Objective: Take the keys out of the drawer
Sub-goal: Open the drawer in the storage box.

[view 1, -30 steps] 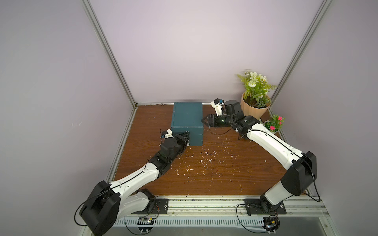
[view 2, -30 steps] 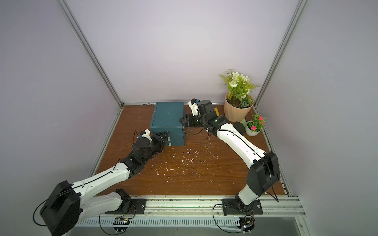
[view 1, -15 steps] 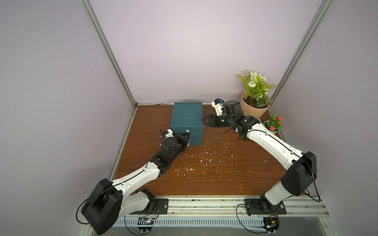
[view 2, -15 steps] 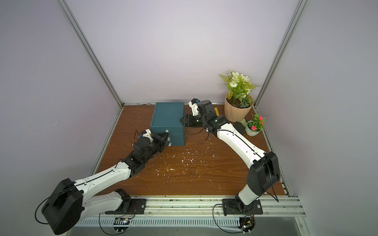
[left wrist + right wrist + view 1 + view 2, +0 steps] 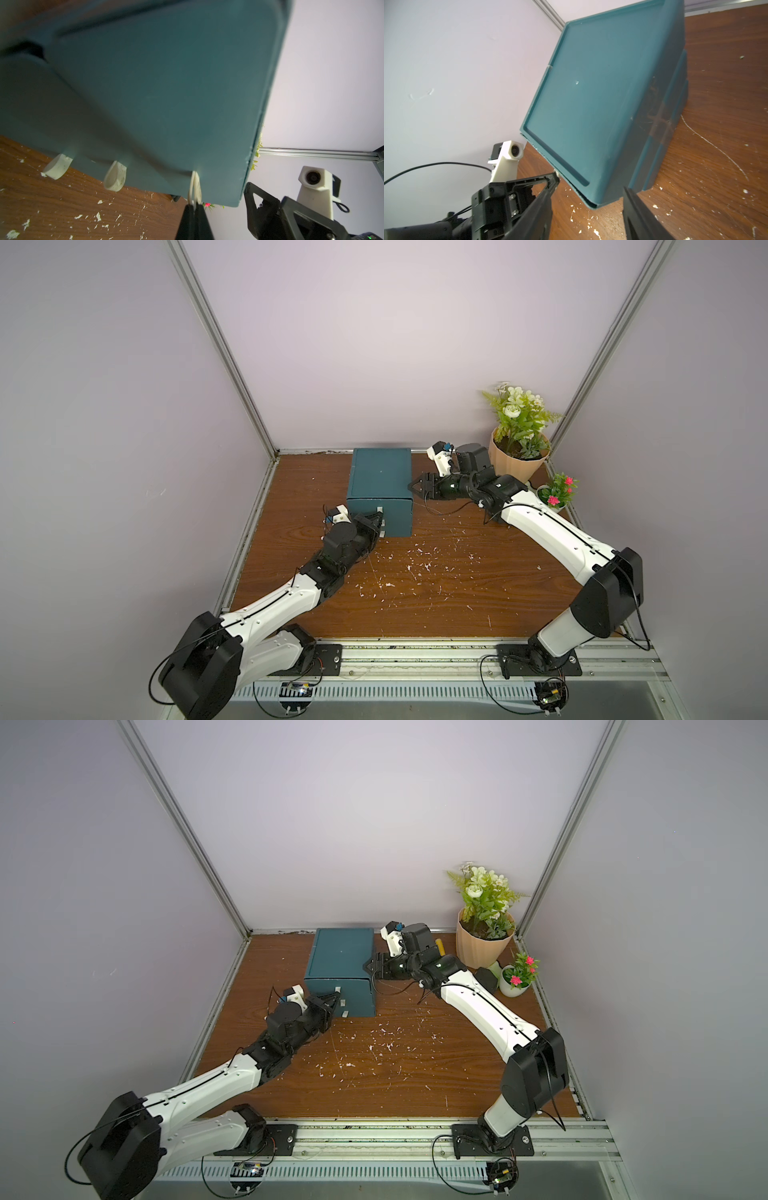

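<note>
- The boxy cabinet [image 5: 380, 477] is showing matte teal plastic, rounded edges and a recessed top; its pulls are soft off-white loops, and white flakes [image 5: 415, 562] are littering the wood-grain tabletop [image 5: 436, 605]
- The left gripper [image 5: 194, 209] is pinching the top loop pull [image 5: 194, 185] flat; the keys are hiding from every view, with the top drawer front [image 5: 166, 93] sitting shut straight ahead of it
- The right gripper [image 5: 417, 490] is standing with its jaws apart just beside the cabinet's side
- Against a second ago, the left jaws are sitting tighter; the cabinet is resting unmoved
</note>
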`<state>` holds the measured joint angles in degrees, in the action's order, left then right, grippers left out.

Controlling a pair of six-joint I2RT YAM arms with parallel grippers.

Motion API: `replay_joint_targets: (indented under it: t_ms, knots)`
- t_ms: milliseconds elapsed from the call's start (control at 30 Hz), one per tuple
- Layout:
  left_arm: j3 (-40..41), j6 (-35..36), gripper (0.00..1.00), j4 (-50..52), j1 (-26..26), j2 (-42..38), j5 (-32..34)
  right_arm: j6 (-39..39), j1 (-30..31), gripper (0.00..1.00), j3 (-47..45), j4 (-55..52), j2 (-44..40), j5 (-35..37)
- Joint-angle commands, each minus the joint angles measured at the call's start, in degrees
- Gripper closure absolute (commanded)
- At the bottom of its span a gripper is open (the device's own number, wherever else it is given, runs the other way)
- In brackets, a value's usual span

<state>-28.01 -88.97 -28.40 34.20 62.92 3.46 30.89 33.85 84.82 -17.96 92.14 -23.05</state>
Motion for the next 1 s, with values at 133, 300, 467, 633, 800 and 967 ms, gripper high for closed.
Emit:
replay_joint_targets:
  t_ms: [133, 300, 467, 633, 800, 967]
  knots:
    - [-0.73, -0.35, 1.0, 3.67, -0.29, -1.76, -1.4, 2.74, -0.99, 0.41, 0.18, 2.55, -0.04, -8.15]
    - [0.78, -1.05, 1.0, 5.73, 0.16, -4.48, -0.53, 3.66, -1.92, 0.46, -0.07, 4.15, 0.28, -13.89]
    - [2.47, -1.51, 1.0, 6.08, 0.39, -6.46, 0.57, 6.16, -3.52, 0.52, -1.71, 8.86, 1.3, -24.01]
    - [2.82, -1.69, 1.0, 5.64, 0.97, -6.62, -0.33, 7.07, -3.76, 0.54, -1.82, 10.63, 2.38, -30.15]
    - [3.18, -1.58, 1.0, 5.38, 1.75, -6.58, -2.63, 10.36, -3.84, 0.62, -2.17, 13.6, 4.06, -36.59]
    - [4.34, -1.69, 1.0, 6.73, 1.91, -8.5, -3.25, 13.34, -3.87, 0.72, -3.48, 16.76, 4.71, -42.04]
